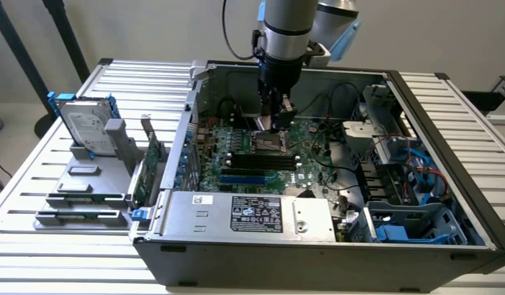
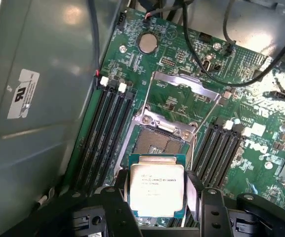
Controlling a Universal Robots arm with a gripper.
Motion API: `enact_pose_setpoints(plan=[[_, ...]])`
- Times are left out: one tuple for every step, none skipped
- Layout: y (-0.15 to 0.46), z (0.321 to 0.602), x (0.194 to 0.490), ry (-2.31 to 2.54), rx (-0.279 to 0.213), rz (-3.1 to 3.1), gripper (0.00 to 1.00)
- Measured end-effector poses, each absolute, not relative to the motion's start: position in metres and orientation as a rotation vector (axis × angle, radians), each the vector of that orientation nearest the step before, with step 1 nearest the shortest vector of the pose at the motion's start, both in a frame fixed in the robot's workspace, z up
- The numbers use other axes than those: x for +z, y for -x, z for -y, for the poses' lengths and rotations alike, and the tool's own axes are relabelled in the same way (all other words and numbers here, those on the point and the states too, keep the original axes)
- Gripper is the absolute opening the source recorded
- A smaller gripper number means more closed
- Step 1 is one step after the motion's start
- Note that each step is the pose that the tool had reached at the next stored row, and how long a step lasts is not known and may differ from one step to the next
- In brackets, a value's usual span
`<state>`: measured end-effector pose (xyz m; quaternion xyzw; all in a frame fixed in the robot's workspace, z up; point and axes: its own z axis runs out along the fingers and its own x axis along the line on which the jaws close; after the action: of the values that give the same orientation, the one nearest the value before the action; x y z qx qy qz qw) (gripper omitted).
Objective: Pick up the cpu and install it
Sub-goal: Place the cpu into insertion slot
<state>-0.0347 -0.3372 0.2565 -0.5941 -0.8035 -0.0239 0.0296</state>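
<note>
The cpu, a small square chip with a shiny silver lid and a green rim, sits between my two black fingers. My gripper is shut on its opposite edges. The chip hangs level, just short of the open socket on the green motherboard. The socket's metal load frame is swung up and back. In the exterior view my gripper reaches straight down into the open computer case, a little above the socket.
Black memory slots flank the socket on both sides. Black cables cross the board beyond it. The case wall stands close by. A hard drive with blue brackets and a green card stand outside the case at the exterior view's left.
</note>
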Motion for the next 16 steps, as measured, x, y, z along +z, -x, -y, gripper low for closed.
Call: enact_pose_setpoints(plan=[[0.035,0.337,0.256,1.854,-0.074,2.461,0.55],[0.035,0.337,0.256,1.876,-0.074,2.444,0.55],[0.035,0.337,0.255,1.898,-0.074,2.427,0.55],[0.035,0.337,0.255,1.921,-0.074,2.408,0.55],[0.035,0.337,0.254,1.942,-0.073,2.391,0.55],[0.035,0.337,0.254,1.964,-0.073,2.373,0.55],[0.035,0.337,0.254,1.984,-0.074,2.355,0.55],[0.035,0.337,0.253,2.006,-0.074,2.337,0.55],[0.035,0.337,0.253,2.027,-0.074,2.319,0.55],[0.035,0.337,0.252,2.049,-0.075,2.3,0.55],[0.035,0.337,0.251,2.07,-0.076,2.281,0.55],[0.035,0.337,0.25,2.09,-0.077,2.263,0.55],[0.035,0.337,0.249,2.111,-0.077,2.245,0.55],[0.035,0.337,0.248,2.131,-0.078,2.226,0.55],[0.035,0.337,0.247,2.152,-0.079,2.207,0.55],[0.035,0.337,0.245,2.171,-0.08,2.188,0.55]])
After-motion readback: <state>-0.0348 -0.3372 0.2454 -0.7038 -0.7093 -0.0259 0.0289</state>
